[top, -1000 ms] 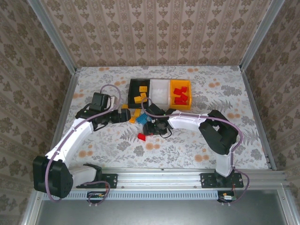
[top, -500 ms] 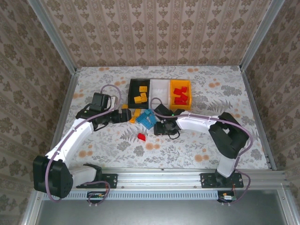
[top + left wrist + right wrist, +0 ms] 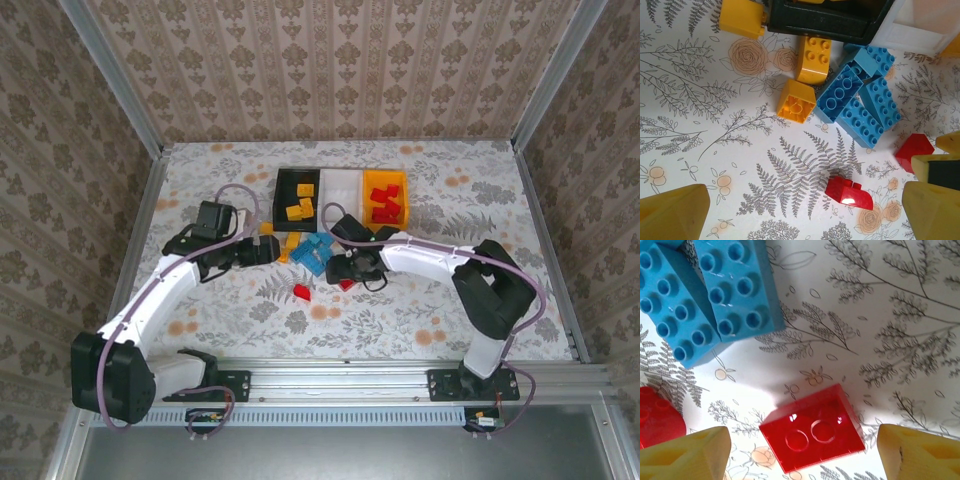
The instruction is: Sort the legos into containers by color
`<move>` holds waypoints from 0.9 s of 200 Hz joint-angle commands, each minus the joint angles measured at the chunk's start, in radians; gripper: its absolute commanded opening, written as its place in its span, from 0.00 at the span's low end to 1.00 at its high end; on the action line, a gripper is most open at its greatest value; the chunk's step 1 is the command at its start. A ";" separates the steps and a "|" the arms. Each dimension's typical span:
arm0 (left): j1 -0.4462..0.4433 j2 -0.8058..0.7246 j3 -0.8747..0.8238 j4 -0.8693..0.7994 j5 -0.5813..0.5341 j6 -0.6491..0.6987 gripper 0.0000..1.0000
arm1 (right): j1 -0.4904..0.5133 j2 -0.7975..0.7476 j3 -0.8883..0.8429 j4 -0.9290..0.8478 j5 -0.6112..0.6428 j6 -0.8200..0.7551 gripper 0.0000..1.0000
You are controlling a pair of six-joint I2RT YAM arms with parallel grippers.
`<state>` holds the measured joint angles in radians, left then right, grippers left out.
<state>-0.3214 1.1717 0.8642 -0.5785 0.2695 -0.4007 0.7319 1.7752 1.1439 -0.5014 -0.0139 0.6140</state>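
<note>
Bent up from the lower left of the overhead frame toward centre with the left arm, aiming the left claw (image 3: 270, 249) rightward, at full spread with yellow fingertips (image 3: 675, 212) in both lower corners of its wrist view. Folded from the lower right through a raised elbow and back leftward with the right arm, pointing the right claw (image 3: 346, 272) down at mid-frame. Parted there as well, with pads (image 3: 687, 452) at both lower corners, gripping nothing.

This looks like a lab test booth: a table (image 3: 450, 310) under flowered cloth, wallpapered panels (image 3: 340, 70) on metal posts (image 3: 110, 75), and a left arm (image 3: 165, 285) and right arm (image 3: 430, 258) bolted to a rail (image 3: 340, 385).
</note>
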 commanded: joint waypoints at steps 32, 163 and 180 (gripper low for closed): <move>0.022 -0.043 -0.018 -0.023 0.007 -0.002 1.00 | 0.005 0.089 0.052 -0.029 -0.016 -0.025 0.77; 0.042 -0.049 -0.042 -0.009 0.022 -0.004 1.00 | -0.004 0.023 0.010 -0.064 0.051 -0.015 0.53; 0.043 -0.047 -0.042 -0.007 0.022 -0.005 1.00 | -0.017 -0.010 0.004 -0.070 0.058 -0.017 0.53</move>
<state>-0.2863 1.1431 0.8276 -0.5827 0.2752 -0.4007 0.7296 1.8374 1.1656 -0.5285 0.0017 0.6010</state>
